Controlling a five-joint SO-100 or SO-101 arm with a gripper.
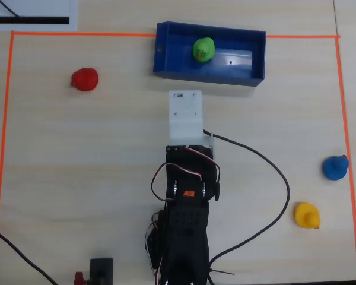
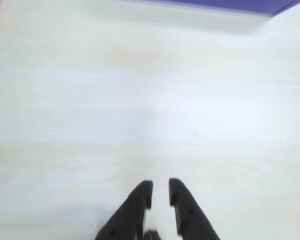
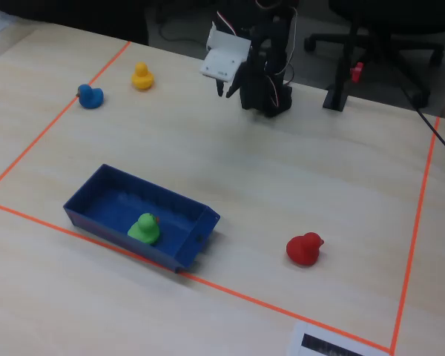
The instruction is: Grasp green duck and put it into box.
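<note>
Overhead view, left to right: a red duck [image 1: 84, 79] stands alone on the pale wooden table [image 1: 77, 178], well apart from the rest. Right of it, at the top centre, lies the box [image 1: 249, 74], a dark blue open tray whose long axis runs left–right across the picture, its far wall on the orange tape line [image 1: 2, 148] that frames the work area. The green duck [image 1: 203, 49] sits upright inside the box, in its left half, touching the floor; its orange beak points toward the lower left of this view, and its body is too round to give a clear long axis. Below the box, apart from it, is the arm with its white wrist block [image 1: 185, 116], pulled in over its own base. At the far right a blue duck [image 1: 334, 167] and, just below and left of it, a yellow duck [image 1: 307, 215] stand near each other.

Wrist view: the hand [image 2: 160, 192] hangs over bare table, its two black fingers [image 2: 140, 200] slightly apart and holding nothing; a blurred strip of the box wall shows at the top edge.

Fixed view: the green duck [image 3: 144, 228] rests in the box [image 3: 89, 219], in the half nearer the red duck [image 3: 304, 249]
</note>
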